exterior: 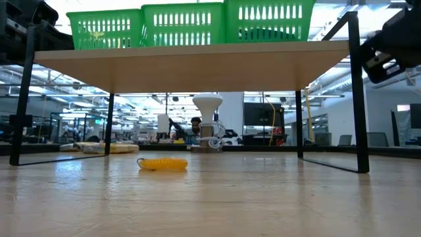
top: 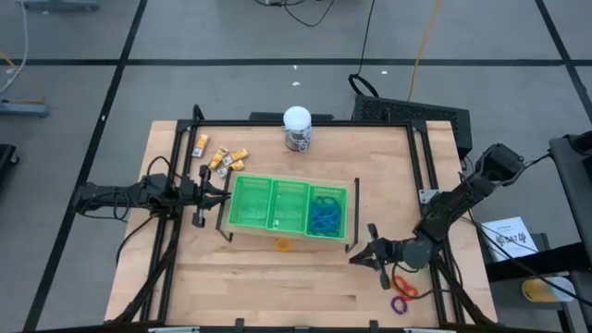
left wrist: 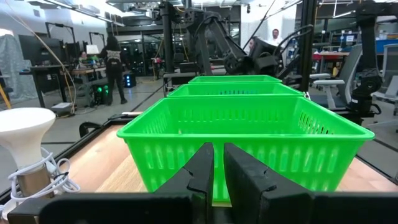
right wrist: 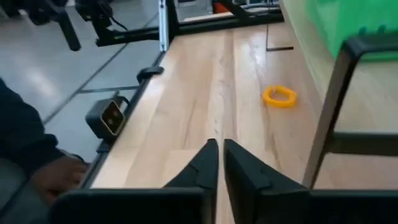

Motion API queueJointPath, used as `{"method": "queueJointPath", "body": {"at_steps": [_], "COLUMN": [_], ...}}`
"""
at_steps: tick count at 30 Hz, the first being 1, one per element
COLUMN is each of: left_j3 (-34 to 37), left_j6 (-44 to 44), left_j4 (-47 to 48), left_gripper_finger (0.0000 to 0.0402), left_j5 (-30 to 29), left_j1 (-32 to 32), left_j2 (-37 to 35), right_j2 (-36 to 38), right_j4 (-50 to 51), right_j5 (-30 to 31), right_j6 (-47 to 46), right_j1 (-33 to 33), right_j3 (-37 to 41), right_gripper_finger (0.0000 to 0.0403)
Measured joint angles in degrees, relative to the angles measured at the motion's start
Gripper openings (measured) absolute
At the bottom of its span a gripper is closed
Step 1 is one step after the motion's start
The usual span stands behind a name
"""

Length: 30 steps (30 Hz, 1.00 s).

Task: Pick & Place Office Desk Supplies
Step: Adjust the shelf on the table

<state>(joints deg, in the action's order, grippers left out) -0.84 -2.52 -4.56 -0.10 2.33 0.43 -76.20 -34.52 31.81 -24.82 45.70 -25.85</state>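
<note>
The green three-compartment tray (top: 277, 178) (left wrist: 249, 124) (exterior: 191, 23) sits on a raised wooden shelf with black legs. Blue loops (top: 324, 213) lie in its right compartment. An orange-yellow ring (top: 282, 244) (right wrist: 280, 96) (exterior: 162, 163) lies flat on the table in front of the shelf. Small yellow-and-white pieces (top: 222, 159) lie by the far left corner. A red ring (top: 404, 285) and a purple ring (top: 400, 304) lie near the right arm. My left gripper (top: 225, 190) (left wrist: 218, 162) is slightly open, level, just left of the tray. My right gripper (top: 356, 259) (right wrist: 221, 155) is shut, low, pointing left toward the orange-yellow ring.
A white-topped jar (top: 296, 125) (exterior: 207, 122) (left wrist: 25, 143) stands at the far edge behind the tray. The shelf's black legs (exterior: 355, 92) (right wrist: 336, 106) stand between my right gripper and the space under the shelf. A person's dark sleeve and hand (right wrist: 43, 168) show beyond the table's near edge.
</note>
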Motion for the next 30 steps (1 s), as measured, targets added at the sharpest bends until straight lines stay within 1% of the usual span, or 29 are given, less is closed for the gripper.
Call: {"method": "queueJointPath", "body": {"at_steps": [3,8,15,20,25,28,30], "left_j3": [0.0,0.0,0.0,0.0,0.0,0.0,0.0], "left_j6": [0.0,0.0,0.0,0.0,0.0,0.0,0.0], "left_j4": [0.0,0.0,-0.1,-0.1,-0.1,-0.1,-0.1], "left_gripper_finger": [0.0045,0.0045,0.0045,0.0045,0.0045,0.0045,0.0045], "left_j5": [0.0,0.0,0.0,0.0,0.0,0.0,0.0], "left_j1": [0.0,0.0,0.0,0.0,0.0,0.0,0.0], "left_j2": [0.0,0.0,0.0,0.0,0.0,0.0,0.0], "right_j2": [-0.8,-1.2,-1.2,-1.2,-1.2,-1.3,-2.4], "right_j4": [0.1,0.5,0.6,1.4,1.4,0.8,-2.2], "right_j5": [2.3,7.0,9.4,14.9,14.1,9.5,6.6], "right_j6": [0.1,1.1,4.8,5.8,5.6,4.5,4.2], "right_j1": [-0.7,-1.7,-2.9,-3.1,-3.3,-3.7,-3.9], "right_j3": [0.0,0.0,0.0,0.0,0.0,0.0,0.0], "right_gripper_finger": [0.0002,0.0006,0.0001,0.0001,0.0001,0.0001,0.0001]}}
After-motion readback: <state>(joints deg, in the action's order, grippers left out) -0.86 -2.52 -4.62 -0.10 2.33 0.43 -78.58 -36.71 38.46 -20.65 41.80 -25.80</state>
